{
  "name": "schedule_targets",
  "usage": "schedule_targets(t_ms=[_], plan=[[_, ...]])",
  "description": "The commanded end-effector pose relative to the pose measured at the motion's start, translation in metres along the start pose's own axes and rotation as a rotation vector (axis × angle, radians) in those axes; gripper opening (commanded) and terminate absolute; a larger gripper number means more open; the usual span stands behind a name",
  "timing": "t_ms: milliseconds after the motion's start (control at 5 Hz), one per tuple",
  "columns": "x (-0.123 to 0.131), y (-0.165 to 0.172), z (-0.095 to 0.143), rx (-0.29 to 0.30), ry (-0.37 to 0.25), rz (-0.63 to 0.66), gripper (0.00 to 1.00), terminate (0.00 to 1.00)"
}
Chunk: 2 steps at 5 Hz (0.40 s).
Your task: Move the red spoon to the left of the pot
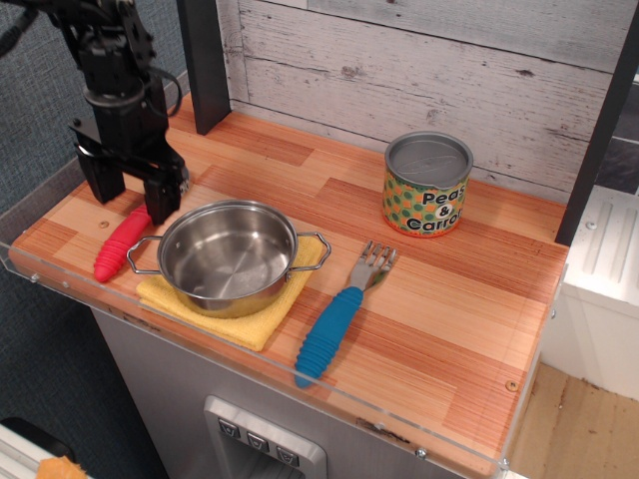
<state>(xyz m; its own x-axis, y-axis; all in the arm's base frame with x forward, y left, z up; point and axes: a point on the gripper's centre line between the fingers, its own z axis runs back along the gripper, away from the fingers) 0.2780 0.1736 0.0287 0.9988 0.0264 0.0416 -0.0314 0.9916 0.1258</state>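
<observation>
The red spoon (121,244) lies on the wooden counter just left of the pot (228,255); only its ribbed red handle shows, its bowl is hidden behind my gripper. The pot is shiny steel with two wire loop handles and stands on a yellow cloth (243,316). My black gripper (131,197) hangs above the far end of the spoon with its fingers spread apart and nothing between them.
A blue-handled fork (339,316) lies right of the pot. A "Peas & Carrots" tin can (427,184) stands at the back right. A dark post (203,60) rises at the back left. A clear plastic rim (60,282) edges the counter's front and left.
</observation>
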Motion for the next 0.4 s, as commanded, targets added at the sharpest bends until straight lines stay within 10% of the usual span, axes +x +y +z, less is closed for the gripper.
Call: schedule_targets(t_ms=[0, 200], plan=[[0.002, 0.013, 0.046, -0.006, -0.074, 0.097, 1.00, 0.00], [0.006, 0.005, 0.057, -0.031, -0.081, 0.137, 1.00, 1.00]])
